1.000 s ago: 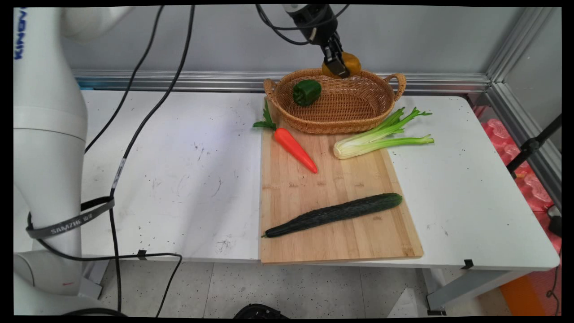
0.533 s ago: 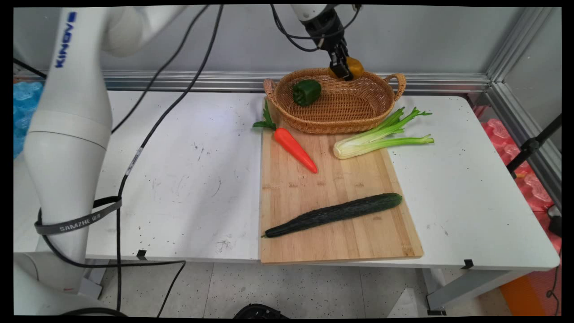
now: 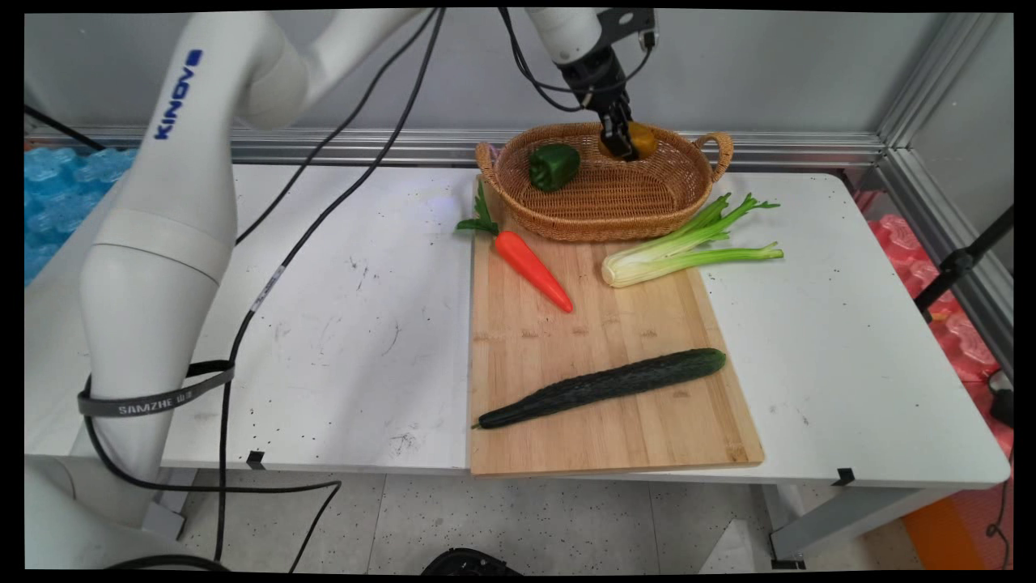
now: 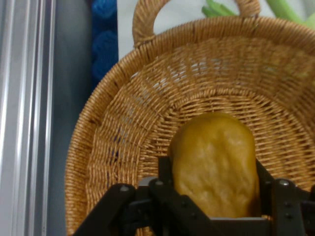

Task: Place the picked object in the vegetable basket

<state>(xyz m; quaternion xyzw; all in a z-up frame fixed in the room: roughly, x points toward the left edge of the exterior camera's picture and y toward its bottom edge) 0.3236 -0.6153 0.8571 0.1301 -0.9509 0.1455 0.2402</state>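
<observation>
Two readable marks we see: KINOVA on the white arm, SAMZHE on its grey strap | gripper [image 4: 214, 196] clamped on a lumpy yellow-brown potato [image 4: 215, 164], inside the oval woven wicker basket [image 3: 647, 206] at its far side | glossy green pepper [image 3: 554, 166] alongside | smooth carrot [image 3: 532, 270], ribbed celery [image 3: 688, 247], bumpy cucumber [image 3: 603, 386] on bamboo board [image 3: 615, 437]

Only readable stuff here: "KINOVA" in blue letters runs along the arm's big white link [image 3: 182, 93], and "SAMZHE" in pale print sits on the grey strap [image 3: 154, 395] wrapped around the arm's lower section.
</observation>
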